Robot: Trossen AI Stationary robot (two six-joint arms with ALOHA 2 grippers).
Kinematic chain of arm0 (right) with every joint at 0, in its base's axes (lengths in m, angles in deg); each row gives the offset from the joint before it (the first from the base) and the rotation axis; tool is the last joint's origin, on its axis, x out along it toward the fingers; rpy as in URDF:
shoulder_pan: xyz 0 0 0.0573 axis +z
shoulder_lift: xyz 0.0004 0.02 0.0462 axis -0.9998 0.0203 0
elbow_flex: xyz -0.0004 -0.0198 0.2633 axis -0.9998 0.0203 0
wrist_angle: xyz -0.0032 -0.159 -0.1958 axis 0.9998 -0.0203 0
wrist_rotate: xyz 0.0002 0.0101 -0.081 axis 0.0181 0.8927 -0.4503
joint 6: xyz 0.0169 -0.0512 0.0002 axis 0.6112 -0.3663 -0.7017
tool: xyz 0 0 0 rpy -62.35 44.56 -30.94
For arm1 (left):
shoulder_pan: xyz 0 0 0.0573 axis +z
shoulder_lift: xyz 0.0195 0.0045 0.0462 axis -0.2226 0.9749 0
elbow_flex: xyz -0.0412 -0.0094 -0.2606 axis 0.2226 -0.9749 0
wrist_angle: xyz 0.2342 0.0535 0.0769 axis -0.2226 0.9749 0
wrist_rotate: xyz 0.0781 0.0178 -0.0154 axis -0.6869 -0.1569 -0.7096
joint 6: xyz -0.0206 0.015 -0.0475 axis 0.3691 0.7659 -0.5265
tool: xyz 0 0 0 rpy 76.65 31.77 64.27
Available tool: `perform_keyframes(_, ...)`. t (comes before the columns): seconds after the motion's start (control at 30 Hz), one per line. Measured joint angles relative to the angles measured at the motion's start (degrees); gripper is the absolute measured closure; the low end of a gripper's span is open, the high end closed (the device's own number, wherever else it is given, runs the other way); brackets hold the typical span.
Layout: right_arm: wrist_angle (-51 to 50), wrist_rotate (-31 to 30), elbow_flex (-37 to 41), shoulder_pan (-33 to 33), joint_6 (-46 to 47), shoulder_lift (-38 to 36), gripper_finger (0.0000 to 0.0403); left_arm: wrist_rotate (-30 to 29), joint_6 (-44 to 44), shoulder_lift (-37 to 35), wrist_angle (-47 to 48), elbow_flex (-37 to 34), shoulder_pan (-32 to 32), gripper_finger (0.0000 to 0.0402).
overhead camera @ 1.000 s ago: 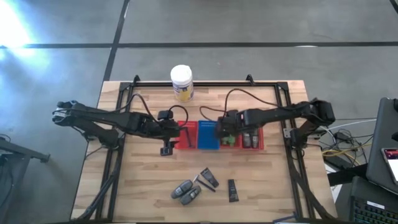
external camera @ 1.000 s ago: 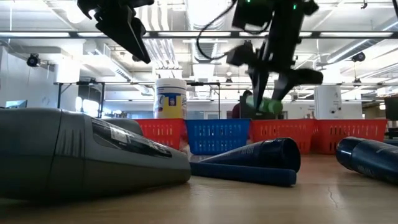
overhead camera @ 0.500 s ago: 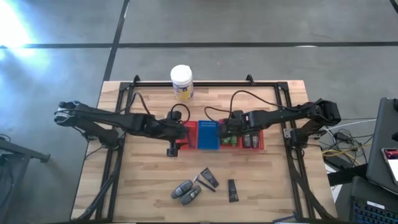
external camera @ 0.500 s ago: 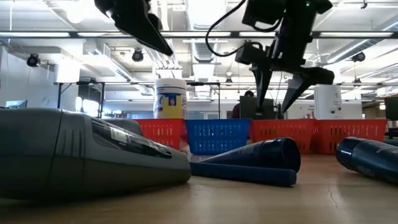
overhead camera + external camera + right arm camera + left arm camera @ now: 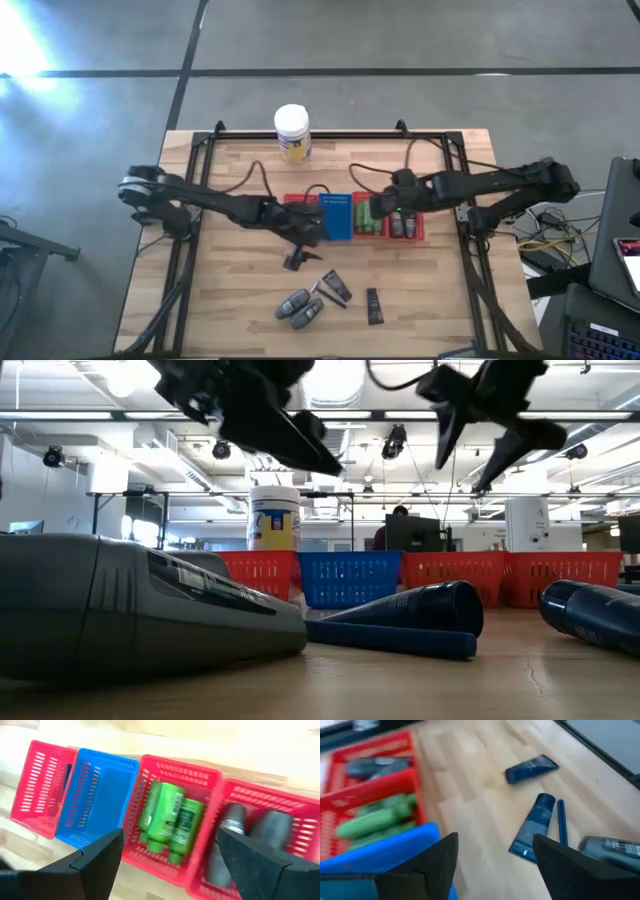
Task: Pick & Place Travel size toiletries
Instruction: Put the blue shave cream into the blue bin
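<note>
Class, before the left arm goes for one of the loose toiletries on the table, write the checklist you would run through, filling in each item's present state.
1. Left gripper open and empty: ok.
2. Right gripper open, nothing held: ok.
3. Green bottles lying inside their red basket: ok.
4. Grey bottles in the end red basket: ok.
5. Blue tubes lying loose on the table, none overlapping: ok.
6. Thin stick apart from the nearer tube: ok.
</note>
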Motion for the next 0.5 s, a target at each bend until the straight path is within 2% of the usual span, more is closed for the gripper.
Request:
perform_keyframes(0.17, -2.3, 0.0, 1.4, 0.0, -0.7, -6.1, 0.0072, 6.2, 0.4, 8.6, -0.2, 4.6, -2.9, 0.0142)
perform_keyframes(0.33, -2.1, -0.2, 2.6, 0.3, -2.5, -9.7, 0.0060, 8.0, 0.9, 15.8, -0.3, 10.2, -6.2, 0.0142)
perform_keyframes(0.5, -2.2, -0.2, 4.1, 1.1, -2.9, -10.5, 0.0050, 8.5, 2.0, 18.8, -0.5, 14.1, -6.3, 0.0142)
